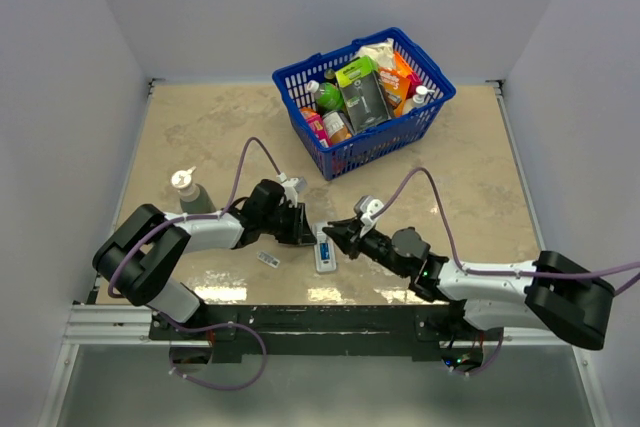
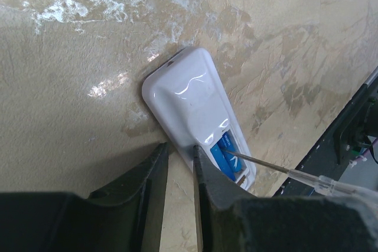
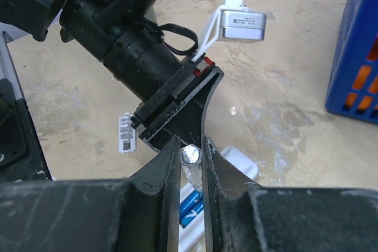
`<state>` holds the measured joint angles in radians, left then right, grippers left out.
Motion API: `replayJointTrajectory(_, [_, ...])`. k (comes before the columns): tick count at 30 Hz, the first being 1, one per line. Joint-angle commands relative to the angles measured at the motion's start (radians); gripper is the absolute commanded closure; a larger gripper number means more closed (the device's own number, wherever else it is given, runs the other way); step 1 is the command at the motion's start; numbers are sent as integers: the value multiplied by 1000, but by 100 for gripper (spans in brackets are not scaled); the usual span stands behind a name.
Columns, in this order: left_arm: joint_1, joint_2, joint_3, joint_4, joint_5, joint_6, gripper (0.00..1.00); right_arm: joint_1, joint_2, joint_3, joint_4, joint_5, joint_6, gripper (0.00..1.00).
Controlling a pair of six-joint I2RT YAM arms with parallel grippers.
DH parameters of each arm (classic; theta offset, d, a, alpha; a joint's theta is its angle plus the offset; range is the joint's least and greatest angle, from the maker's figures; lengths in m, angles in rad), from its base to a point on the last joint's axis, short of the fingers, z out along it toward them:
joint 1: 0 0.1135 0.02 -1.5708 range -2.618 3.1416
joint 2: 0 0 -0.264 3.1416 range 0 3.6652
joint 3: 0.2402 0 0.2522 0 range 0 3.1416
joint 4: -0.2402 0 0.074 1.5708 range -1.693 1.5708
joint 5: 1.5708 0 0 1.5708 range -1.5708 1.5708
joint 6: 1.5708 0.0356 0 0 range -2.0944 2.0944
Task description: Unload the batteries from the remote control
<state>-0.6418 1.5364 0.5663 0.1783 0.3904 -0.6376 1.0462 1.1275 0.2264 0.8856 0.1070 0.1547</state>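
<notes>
with the remote control (image 2: 189,104) pinched by the left gripper (image 2: 180,151), the blue battery (image 2: 220,156) should be pried up slowly by the pick (image 2: 325,184) clamped in the right gripper (image 3: 190,143).

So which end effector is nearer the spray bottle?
Left. Left end effector: at the remote control, on the side of the spray bottle. Right end effector: across it, farther.

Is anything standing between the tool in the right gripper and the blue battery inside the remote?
Nothing visible does. The remote lies open, and the tool reaches the blue battery inside. The left gripper sits at the remote's edge, beside the opening, not over it.
</notes>
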Motion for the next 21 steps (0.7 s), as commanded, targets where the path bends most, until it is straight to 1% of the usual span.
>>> replayJointTrajectory(1, [-1,8,20,27,-5,-10,72,6,110,37,-119,-99,-21,93])
replayJointTrajectory(4, [-2,10,26,13,-12,-8,72,6,146,31,-86,-99,3,90])
replayJointTrajectory(8, [-2,14,27,10,-13,-8,72,-6,135,-10,-45,-66,58,89])
replayJointTrajectory(15, [-1,44,46,-11,-24,1,72,-22,66,-140,50,17,144,93])
replayJointTrajectory(17, [-2,48,50,-13,-25,3,72,-23,54,-159,81,26,161,93])
replayJointTrajectory(21, [-1,71,70,-20,-35,10,72,-25,37,-189,88,49,183,92])
